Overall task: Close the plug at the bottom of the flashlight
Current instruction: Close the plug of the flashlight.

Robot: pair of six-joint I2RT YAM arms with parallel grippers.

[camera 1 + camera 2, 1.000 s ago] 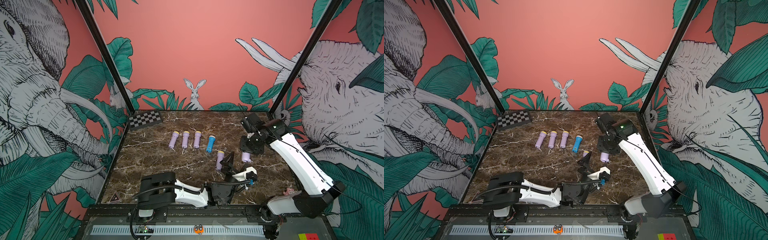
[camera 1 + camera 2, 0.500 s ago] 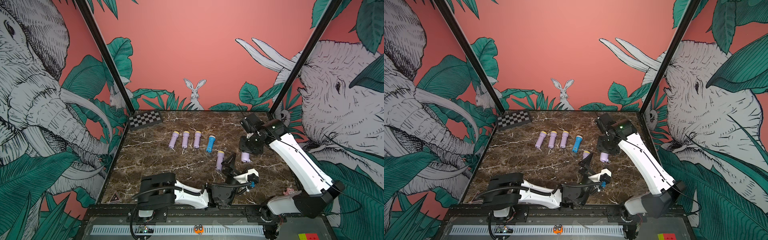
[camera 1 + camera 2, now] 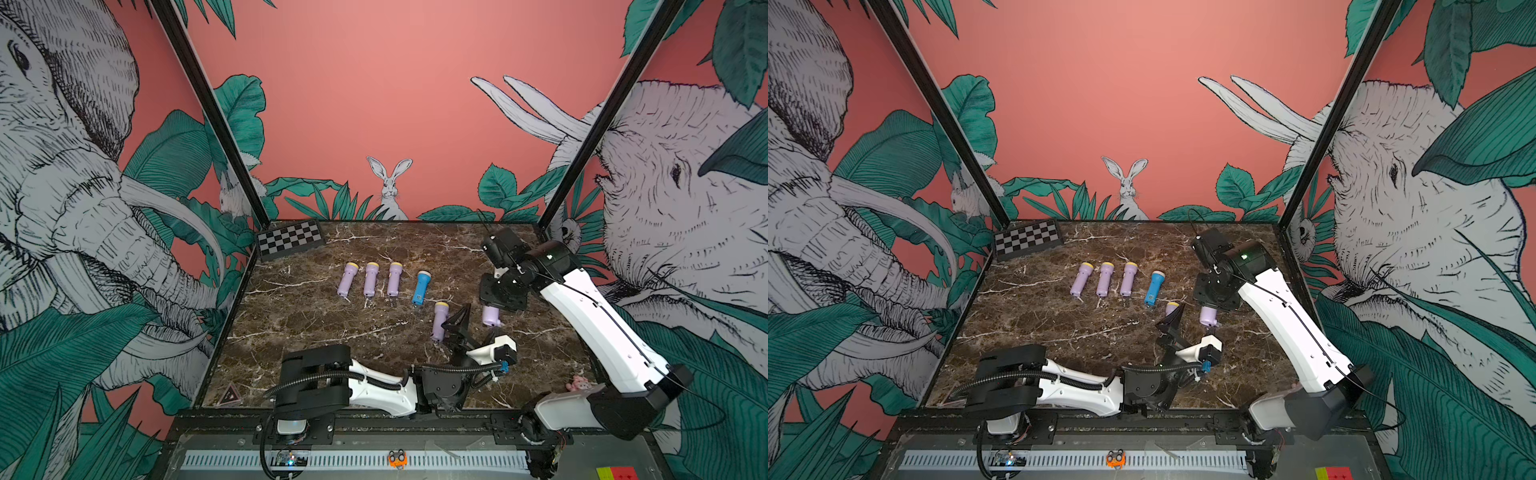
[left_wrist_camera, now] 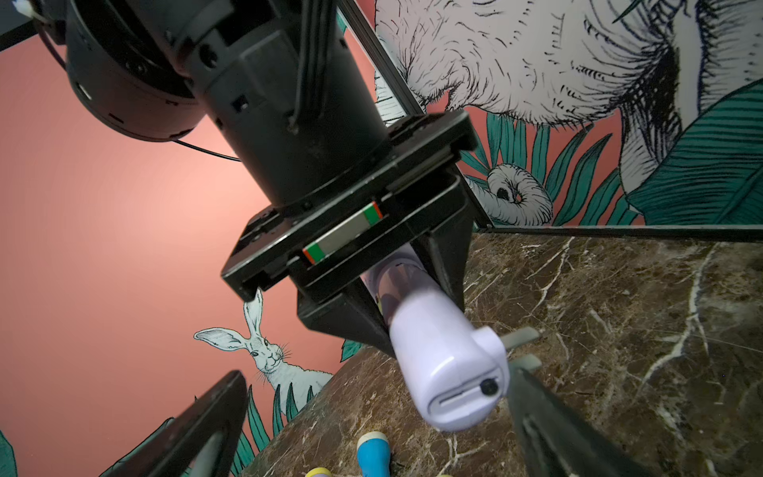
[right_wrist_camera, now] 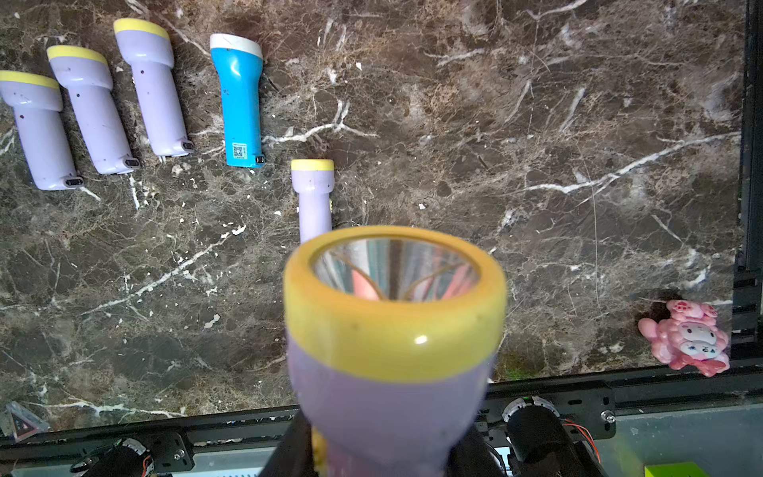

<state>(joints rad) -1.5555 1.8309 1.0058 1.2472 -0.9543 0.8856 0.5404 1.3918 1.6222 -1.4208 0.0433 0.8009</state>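
1. Starting with print: the only label sits on the blue flashlight (image 5: 240,99), a small square code sticker near its base, too fine to read
2. A grey strip (image 4: 342,234) tipped green and red marks the block of the right pincer (image 4: 413,314). A warning triangle sticker (image 3: 230,394) lies at a front corner of the worktop (image 3: 316,328), its symbol too small to make out
3. The right pincer is clamped on the barrel of the lilac flashlight (image 4: 437,355), whose yellow-ringed lens faces back up that arm and whose bottom end points toward the left pincer (image 3: 459,328)
4. Two metal prongs (image 4: 521,338) stick out sideways from that bottom end, so the plug stands folded out
5. The left pincer is spread wide and holds nothing. The flashlight's bottom sits between its fingers, and the prongs are just beside one fingertip; whether they touch I cannot tell
6. A second lilac flashlight (image 3: 439,321) lies well below the left pincer. Beyond it, toward the back wall, the blue one lies in a row with three lilac flashlights (image 3: 370,279)
7. A pink toy (image 5: 685,342) sits near the front edge, well apart from both pincers, and a checkerboard (image 3: 289,240) lies in a back corner
8. The worktop is dark brown marble with white veins. The walls are salmon, printed with elephants, green leaves and a rabbit (image 3: 390,187)
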